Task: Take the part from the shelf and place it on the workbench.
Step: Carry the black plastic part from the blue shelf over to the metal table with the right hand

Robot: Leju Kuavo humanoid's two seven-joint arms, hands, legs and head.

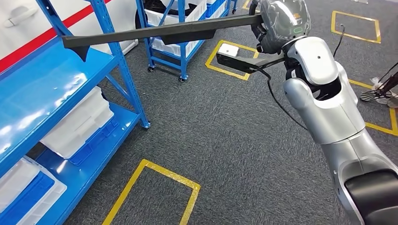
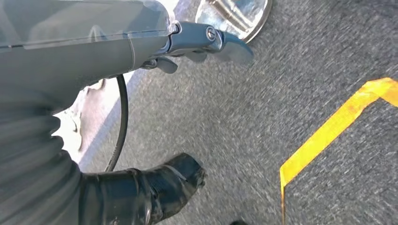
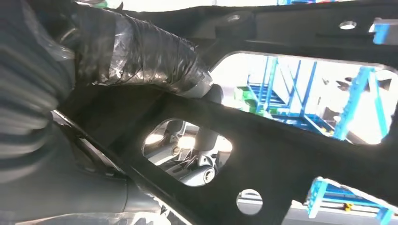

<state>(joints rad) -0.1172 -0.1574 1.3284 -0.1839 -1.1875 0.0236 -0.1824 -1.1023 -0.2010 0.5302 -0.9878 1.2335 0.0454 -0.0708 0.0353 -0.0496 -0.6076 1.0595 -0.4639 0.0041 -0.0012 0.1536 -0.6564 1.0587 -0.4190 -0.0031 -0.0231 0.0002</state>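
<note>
- Part [image 1: 159,33]: long black bar, held level in the air above the grey carpet [image 1: 225,131], its far end reaching over the top deck of the blue shelf [image 1: 42,89]; resting on nothing
- Right hand [image 1: 277,23]: raised away from the shelf, fingers [image 3: 141,56] wrapped in black tape and clasped around one end of the part, next to its cut-out holes
- Left hand [image 2: 141,192]: hangs over the carpet, away from the shelf, near a yellow line [image 2: 338,126]; thumb [image 2: 211,40] and dark fingers apart, nothing in them
- White bins [image 1: 77,124] sit on the lower decks of the shelf
</note>
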